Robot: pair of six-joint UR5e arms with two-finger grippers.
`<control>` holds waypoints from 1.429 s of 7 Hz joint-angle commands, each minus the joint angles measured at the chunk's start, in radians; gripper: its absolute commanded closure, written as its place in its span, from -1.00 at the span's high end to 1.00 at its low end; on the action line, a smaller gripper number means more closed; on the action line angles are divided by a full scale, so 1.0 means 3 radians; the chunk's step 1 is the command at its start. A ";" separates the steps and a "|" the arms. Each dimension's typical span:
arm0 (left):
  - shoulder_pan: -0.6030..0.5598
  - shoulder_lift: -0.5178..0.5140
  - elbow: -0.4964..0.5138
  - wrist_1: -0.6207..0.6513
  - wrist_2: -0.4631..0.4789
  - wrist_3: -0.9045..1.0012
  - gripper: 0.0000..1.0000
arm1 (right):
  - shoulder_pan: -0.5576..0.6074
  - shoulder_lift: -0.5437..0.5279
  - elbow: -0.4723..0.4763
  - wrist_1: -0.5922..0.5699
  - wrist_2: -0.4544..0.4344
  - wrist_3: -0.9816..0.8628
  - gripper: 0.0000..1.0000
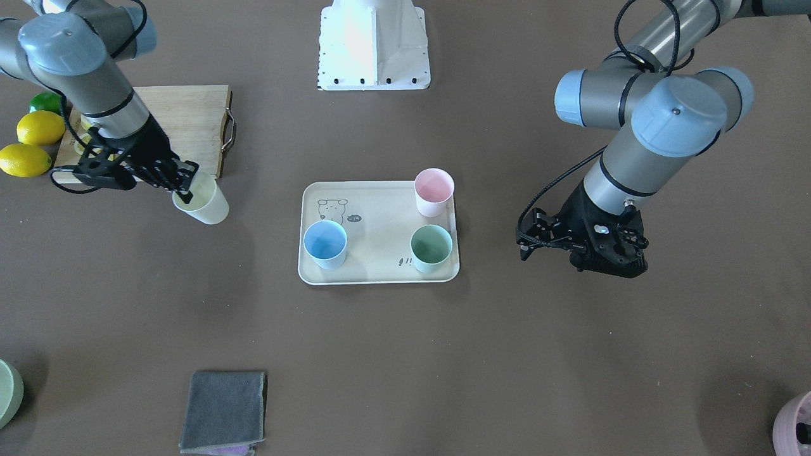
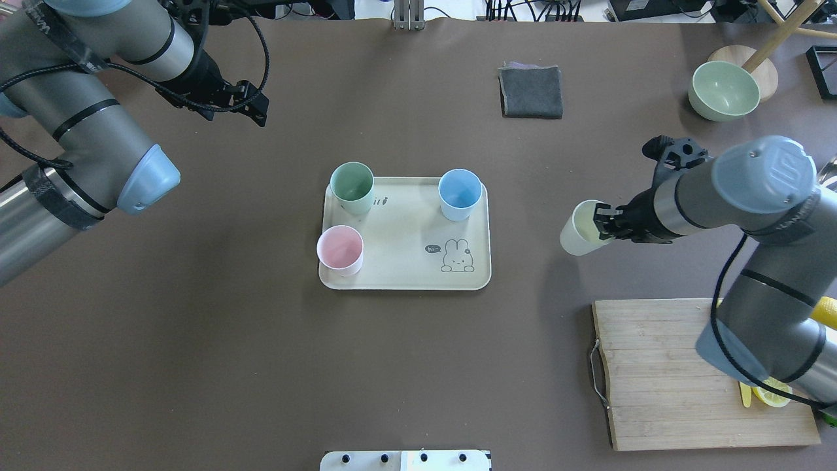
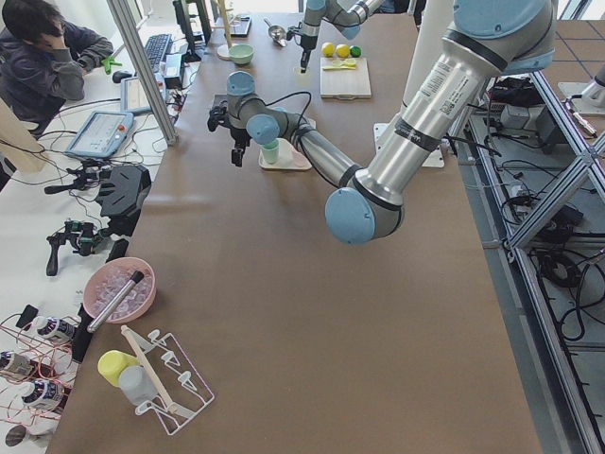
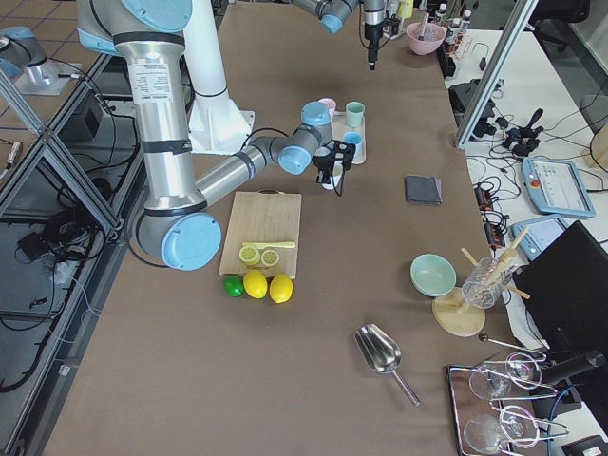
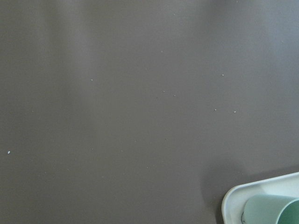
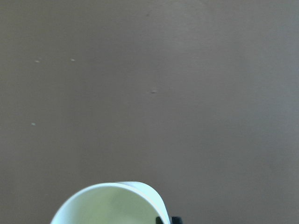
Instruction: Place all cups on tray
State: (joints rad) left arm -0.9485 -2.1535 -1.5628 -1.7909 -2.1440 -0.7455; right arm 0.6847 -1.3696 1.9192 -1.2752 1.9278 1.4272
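Observation:
The cream tray [image 2: 405,242] [image 1: 380,215] lies mid-table with a rabbit drawing. On it stand the pink cup [image 2: 340,248] [image 1: 434,190], the blue cup [image 2: 460,193] [image 1: 325,244] and the green cup [image 2: 352,186] [image 1: 431,247]. My right gripper [image 2: 600,222] [image 1: 187,183] is shut on the rim of the pale yellow cup [image 2: 579,230] [image 1: 206,202], which hangs tilted off to the tray's right in the overhead view. Its rim shows in the right wrist view [image 6: 107,205]. My left gripper [image 2: 255,110] [image 1: 608,256] hovers empty beyond the tray; it is open.
A wooden cutting board [image 2: 673,373] [image 1: 190,120] with lemon slices [image 2: 771,392] lies near the right arm, with lemons [image 1: 38,126] and a lime [image 1: 44,101] beside it. A grey cloth [image 2: 531,90] and a green bowl [image 2: 724,90] sit at the far side.

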 commanded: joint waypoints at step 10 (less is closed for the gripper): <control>-0.0034 0.0066 0.0004 -0.0018 -0.0002 0.0087 0.96 | -0.0147 0.1299 -0.0364 -0.1006 -0.0298 0.0148 1.00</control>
State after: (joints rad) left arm -0.9577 -2.1338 -1.5609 -1.7975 -2.1445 -0.7194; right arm 0.5690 -0.9631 1.7899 -1.5702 1.7660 1.5377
